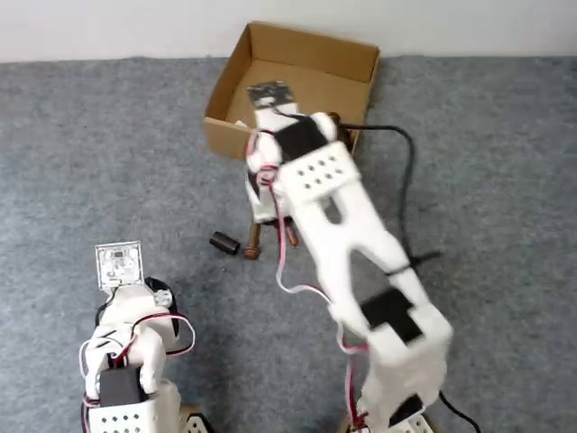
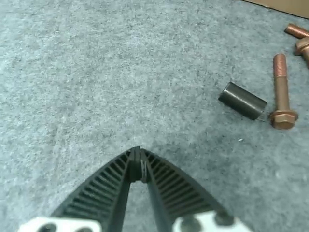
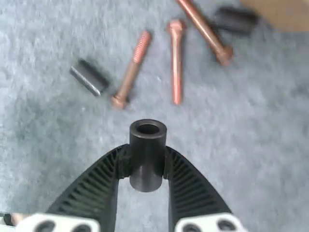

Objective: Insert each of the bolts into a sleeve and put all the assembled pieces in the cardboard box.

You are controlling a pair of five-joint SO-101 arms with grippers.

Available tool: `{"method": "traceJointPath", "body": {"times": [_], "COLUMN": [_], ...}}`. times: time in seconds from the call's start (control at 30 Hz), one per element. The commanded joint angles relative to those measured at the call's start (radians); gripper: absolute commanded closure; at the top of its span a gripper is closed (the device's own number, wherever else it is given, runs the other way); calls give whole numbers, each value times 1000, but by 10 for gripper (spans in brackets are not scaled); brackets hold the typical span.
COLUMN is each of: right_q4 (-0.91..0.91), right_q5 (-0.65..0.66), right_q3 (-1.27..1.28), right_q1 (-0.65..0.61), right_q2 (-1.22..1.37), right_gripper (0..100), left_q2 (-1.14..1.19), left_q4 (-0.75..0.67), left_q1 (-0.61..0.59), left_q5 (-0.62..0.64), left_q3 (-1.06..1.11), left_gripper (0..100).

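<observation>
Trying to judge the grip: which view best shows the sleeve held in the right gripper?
The right wrist view: the held sleeve is clamped in the right gripper, open bore toward the camera. In the high view the right arm covers that spot. The left wrist view looks at another sleeve lying beside a bolt.

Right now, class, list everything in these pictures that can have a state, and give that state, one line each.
Left gripper: shut, empty.
Right gripper: shut on a black cylindrical sleeve, its bore empty.
Three copper-coloured bolts: lying flat, loose on the grey carpet.
Two other black sleeves: lying on their sides.
Brown cardboard box: open at the top.
</observation>
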Motion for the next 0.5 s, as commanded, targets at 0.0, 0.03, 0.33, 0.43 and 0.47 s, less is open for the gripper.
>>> {"method": "traceJointPath", "body": {"times": [0.0,0.03,0.33,0.43,0.47], "right_q4": [39,39,-114,-185,-208], "right_q5": [-25,-26,-26,-26,-26], "right_q3": [158,210,695,876,933], "right_q1": [51,64,197,240,254], "right_q2": [-240,-288,-733,-889,-941], "right_gripper": [991,991,991,991,991], "left_q2": [-9,-9,-9,-3,-3], "left_q4": [-12,-14,-54,-64,-58], "left_q1": [8,8,8,44,68], "left_q5": [3,3,8,8,8], "left_q3": [-5,-5,-45,-131,-157], "left_gripper": [993,993,993,994,994]}}
